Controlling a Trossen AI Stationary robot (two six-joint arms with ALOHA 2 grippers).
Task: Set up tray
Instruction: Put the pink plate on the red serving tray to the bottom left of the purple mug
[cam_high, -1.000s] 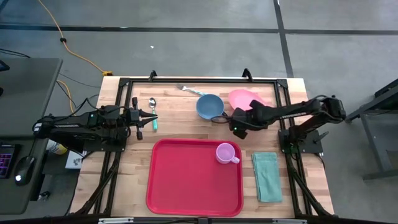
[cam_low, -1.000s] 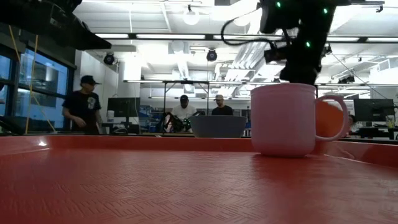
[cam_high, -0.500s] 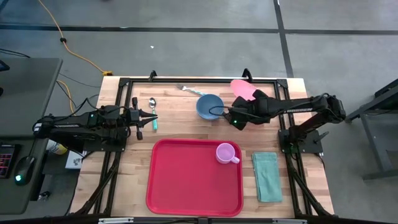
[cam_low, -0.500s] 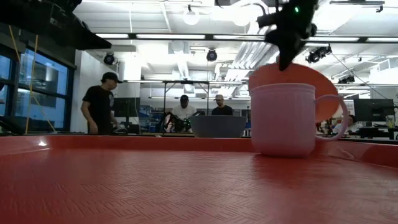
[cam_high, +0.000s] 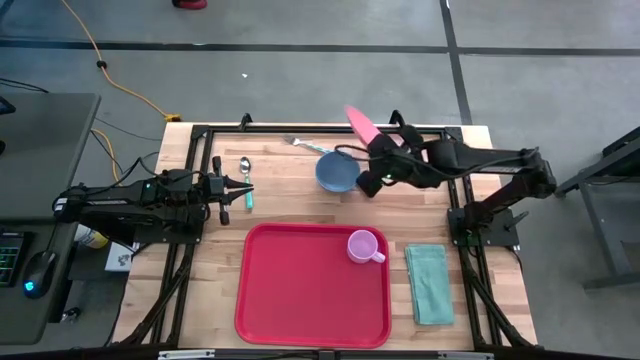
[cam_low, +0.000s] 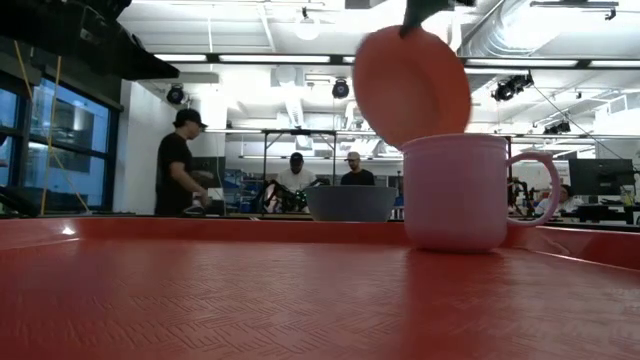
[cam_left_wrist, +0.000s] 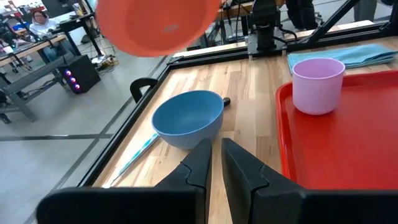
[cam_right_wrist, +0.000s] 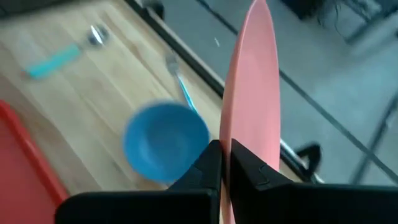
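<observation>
The red tray lies at the table's near middle with a pink cup standing in its far right corner. My right gripper hangs high over the far side, shut on the salmon-pink plate, which stands on edge in the air above the blue bowl. The low view shows the plate above the cup. My left gripper waits at the left beside a teal-handled spoon, its fingers a narrow gap apart with nothing between them. My right gripper pinches the plate's rim between its two fingers, one on each face. The fingers slant down from the table's right side. The plate is lifted clear of the table, tipped up on edge and standing out beyond the fingertips.
A fork lies near the far edge beside the bowl. A folded green cloth lies right of the tray. A black frame runs around the table. People stand in the room beyond.
My right gripper has risen steeply and gone a little toward the table's left and far edges, rolling as it went. The plate has come off the table with it and tipped from flat to standing on edge above the bowl.
</observation>
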